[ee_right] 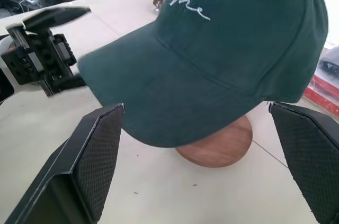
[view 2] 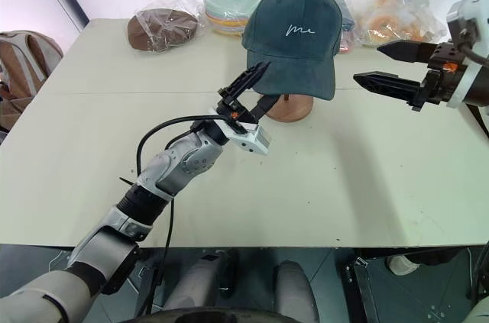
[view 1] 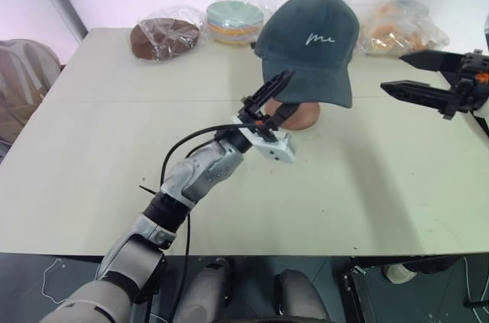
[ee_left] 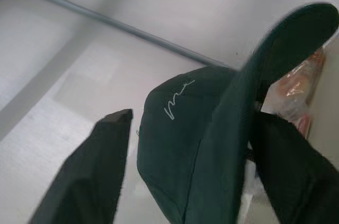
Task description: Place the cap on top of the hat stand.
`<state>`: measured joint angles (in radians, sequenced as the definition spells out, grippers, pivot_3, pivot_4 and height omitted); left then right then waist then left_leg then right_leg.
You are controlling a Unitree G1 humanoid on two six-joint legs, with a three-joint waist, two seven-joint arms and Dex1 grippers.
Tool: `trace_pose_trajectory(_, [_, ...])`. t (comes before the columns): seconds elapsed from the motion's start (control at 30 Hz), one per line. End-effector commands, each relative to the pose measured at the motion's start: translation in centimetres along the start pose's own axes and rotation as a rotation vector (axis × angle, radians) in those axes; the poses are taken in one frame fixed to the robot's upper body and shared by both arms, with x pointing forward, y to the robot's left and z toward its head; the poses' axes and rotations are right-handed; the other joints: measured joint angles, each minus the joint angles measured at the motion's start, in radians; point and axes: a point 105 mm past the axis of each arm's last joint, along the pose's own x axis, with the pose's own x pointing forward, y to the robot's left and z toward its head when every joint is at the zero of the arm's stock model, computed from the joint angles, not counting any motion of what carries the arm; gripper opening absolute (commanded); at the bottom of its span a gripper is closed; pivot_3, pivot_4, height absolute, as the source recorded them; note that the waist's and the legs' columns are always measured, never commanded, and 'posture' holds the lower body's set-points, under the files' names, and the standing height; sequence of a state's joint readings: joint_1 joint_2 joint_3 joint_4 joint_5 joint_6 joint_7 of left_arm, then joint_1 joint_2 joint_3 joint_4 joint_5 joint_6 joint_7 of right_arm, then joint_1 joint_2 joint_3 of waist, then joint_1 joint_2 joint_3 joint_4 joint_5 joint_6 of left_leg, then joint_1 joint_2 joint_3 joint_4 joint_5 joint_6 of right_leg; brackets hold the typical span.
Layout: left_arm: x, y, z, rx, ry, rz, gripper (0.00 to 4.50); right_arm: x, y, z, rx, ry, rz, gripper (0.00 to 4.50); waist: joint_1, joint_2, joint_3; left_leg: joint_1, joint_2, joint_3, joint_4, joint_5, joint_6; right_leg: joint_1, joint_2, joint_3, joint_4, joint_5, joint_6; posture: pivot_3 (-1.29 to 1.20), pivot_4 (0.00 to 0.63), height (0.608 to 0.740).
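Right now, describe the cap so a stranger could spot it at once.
On the pale table, look just past the middle, in front of the row of bagged items along the far edge. The cap sits atop a wooden stand, its brim toward the robot. It is dark teal, with white cursive embroidery.

Between the left end effector's point(ee_left: 188, 171) two black fingers point(ee_left: 87, 173), which stand spread apart, the dark teal cap point(ee_left: 183, 144) sits close up with its white cursive embroidery point(ee_left: 177, 99) facing the lens and its curved brim point(ee_left: 275, 49) sweeping past the other finger.
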<state>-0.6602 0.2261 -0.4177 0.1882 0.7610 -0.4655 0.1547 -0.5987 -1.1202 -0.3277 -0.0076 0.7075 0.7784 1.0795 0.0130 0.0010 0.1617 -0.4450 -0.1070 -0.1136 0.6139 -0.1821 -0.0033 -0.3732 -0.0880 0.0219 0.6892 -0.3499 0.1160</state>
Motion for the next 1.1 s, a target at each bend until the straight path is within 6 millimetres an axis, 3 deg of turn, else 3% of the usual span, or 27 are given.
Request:
trace_pose_trajectory(0.03, [-0.4, -0.6, 0.6, -0.146, -0.021, -0.028, 4.45, -0.4, 0.2, 1.6, -0.069, -0.026, -0.009, 4.50, 0.000, 0.000, 0.000, 0.000, 0.000, 0.000, 0.000, 0.000, 0.000, 0.000, 0.000, 0.000, 0.000, 0.000, 0.000, 0.00, 0.150, 0.740])
trace_pose_trajectory(0.27, [-2.2, -2.3, 1.8, -0.463, -0.037, -0.166, 4.45, -0.2, 0.2, 1.6, -0.071, -0.025, -0.004, 4.50, -0.001, 0.001, 0.000, 0.000, 0.000, 0.000, 0.000, 0.000, 0.000, 0.000, 0.000, 0.000, 0.000, 0.000, 0.000, 0.00, 0.150, 0.740])
trace_pose_trajectory(0.5, [-3.3, -1.4, 1.3, -0.577, 0.002, -0.194, 4.45, 0.0, 0.1, 1.8, -0.077, -0.030, 0.003, 4.50, -0.001, 0.001, 0.000, 0.000, 0.000, 0.000, 0.000, 0.000, 0.000, 0.000, 0.000, 0.000, 0.000, 0.000, 0.000, 0.00, 0.150, 0.740])
trace_pose_trajectory(0.73, [-4.7, 2.7, -1.4, -0.702, 0.102, -0.180, 4.45, 0.2, -0.1, 2.0, -0.094, -0.032, 0.009, 4.50, -0.004, 0.001, 0.000, 0.000, 0.001, 0.000, 0.000, 0.000, 0.000, 0.000, 0.000, 0.000, 0.000, 0.000, 0.000, 0.00, 0.150, 0.740])
trace_pose_trajectory(0.83, [-5.9, 6.0, -3.5, -0.791, 0.185, -0.203, 4.45, 0.4, -0.2, 2.0, -0.131, -0.010, 0.015, 4.50, -0.007, 0.001, 0.000, 0.000, 0.001, 0.000, 0.000, 0.000, 0.000, 0.000, 0.000, 0.000, 0.000, 0.000, 0.000, 0.00, 0.150, 0.740])
trace_pose_trajectory(1.1, [-7.7, 13.0, -6.5, -0.913, 0.323, -0.358, 4.45, 1.4, -0.2, 1.7, -0.252, 0.057, 0.019, 4.50, -0.011, 0.001, 0.000, 0.001, 0.001, -0.001, 0.000, 0.000, 0.000, 0.000, 0.000, 0.000, -0.001, 0.000, 0.000, 0.00, 0.150, 0.740])
